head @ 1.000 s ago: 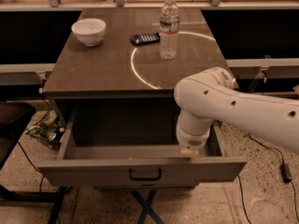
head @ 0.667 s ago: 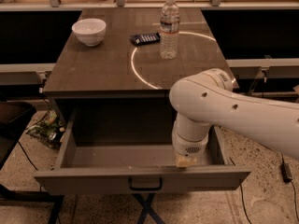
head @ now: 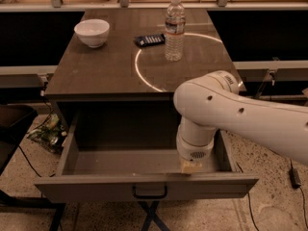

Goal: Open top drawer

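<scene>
The top drawer (head: 96, 189) is a wide grey drawer pulled far out from under the dark tabletop, and its inside looks empty. A dark loop handle (head: 149, 192) sits centred on its front. My white arm reaches in from the right and bends down into the drawer's right side. My gripper (head: 191, 167) hangs just behind the drawer front, right of the handle; only a tan tip shows below the wrist.
On the tabletop (head: 96, 76) stand a white bowl (head: 92, 32) at the back left, a clear water bottle (head: 174, 29) and a small dark packet (head: 149, 40). Cables and clutter (head: 47, 131) lie on the floor to the left. A light wooden shelf runs behind the table.
The drawer has slid further out toward the camera. My arm and gripper have moved with it toward the drawer front.
</scene>
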